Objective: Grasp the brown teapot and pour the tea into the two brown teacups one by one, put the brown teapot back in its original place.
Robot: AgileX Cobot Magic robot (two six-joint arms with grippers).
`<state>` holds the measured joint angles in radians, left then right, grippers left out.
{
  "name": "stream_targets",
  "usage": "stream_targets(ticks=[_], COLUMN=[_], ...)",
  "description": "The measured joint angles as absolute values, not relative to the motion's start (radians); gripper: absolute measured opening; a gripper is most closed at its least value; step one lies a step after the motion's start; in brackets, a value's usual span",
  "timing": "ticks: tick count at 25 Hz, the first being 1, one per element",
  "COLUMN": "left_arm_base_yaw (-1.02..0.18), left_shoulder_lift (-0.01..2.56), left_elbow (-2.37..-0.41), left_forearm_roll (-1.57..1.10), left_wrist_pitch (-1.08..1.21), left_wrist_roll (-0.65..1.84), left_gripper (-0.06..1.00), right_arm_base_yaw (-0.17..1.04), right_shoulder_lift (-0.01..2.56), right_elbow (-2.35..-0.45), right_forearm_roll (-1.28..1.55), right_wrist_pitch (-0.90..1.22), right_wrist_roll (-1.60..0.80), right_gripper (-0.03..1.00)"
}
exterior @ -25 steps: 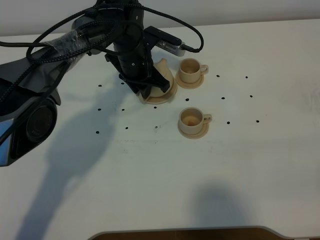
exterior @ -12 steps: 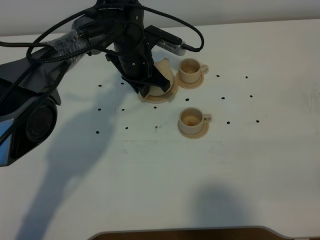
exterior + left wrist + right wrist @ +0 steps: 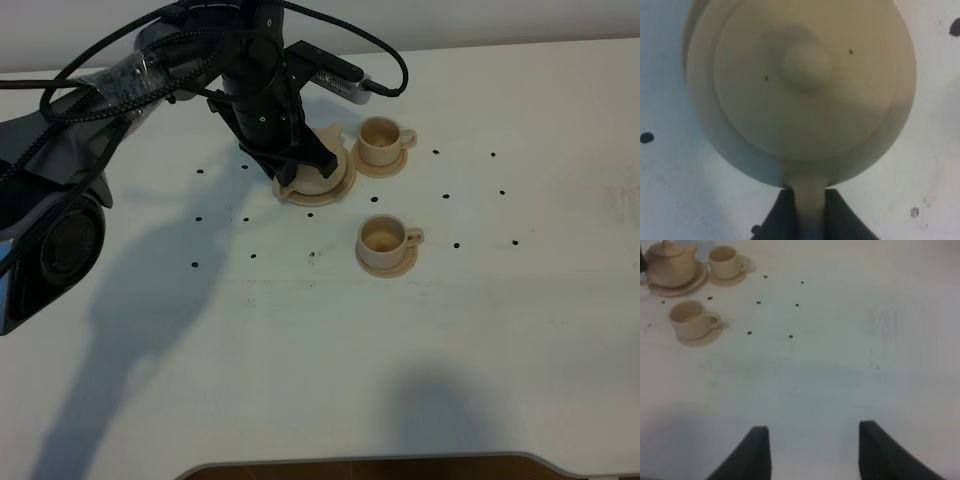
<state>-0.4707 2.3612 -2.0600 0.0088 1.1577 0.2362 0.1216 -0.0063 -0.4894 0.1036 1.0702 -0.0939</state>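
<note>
The brown teapot [image 3: 312, 181] stands upright on its wide saucer plate [image 3: 343, 178] at the back of the table, mostly hidden by my left arm. From the left wrist I look straight down on its knobbed lid [image 3: 805, 62]. My left gripper [image 3: 810, 215] is shut on the teapot's loop handle [image 3: 810, 197]. Two brown teacups on small saucers stand to the right, one beside the teapot [image 3: 383, 140] and one nearer the front [image 3: 385, 237]. My right gripper [image 3: 812, 450] is open and empty above bare table, far from the teapot [image 3: 670, 262] and cups [image 3: 690, 319].
Small black dots mark the white tabletop [image 3: 445, 197] around the tea set. The left arm's cables [image 3: 120, 85] loop over the back left. A dark curved edge [image 3: 380, 465] runs along the table's front.
The left arm has shifted slightly back and left, and the teapot has come down from a tilted pose to rest level on its plate. The cups have not moved.
</note>
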Motion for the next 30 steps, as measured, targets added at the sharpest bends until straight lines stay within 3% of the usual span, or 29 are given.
stream_targets(ticks=[14,30], left_arm_base_yaw=[-0.471,-0.471], left_shoulder_lift=[2.305,2.297], left_elbow=[-2.06,-2.06], left_forearm_roll=[0.067,0.057], left_wrist_pitch=[1.171,1.055], left_wrist_roll=[0.332,0.69], left_gripper=[0.13,0.13], right_arm_base_yaw=[0.122,0.122], right_shoulder_lift=[-0.006,-0.006], right_elbow=[-0.489,-0.489], right_forearm_roll=[0.104,0.104], right_wrist_pitch=[1.07,1.07], right_wrist_roll=[-0.094,-0.094], right_gripper=[0.4,0.4])
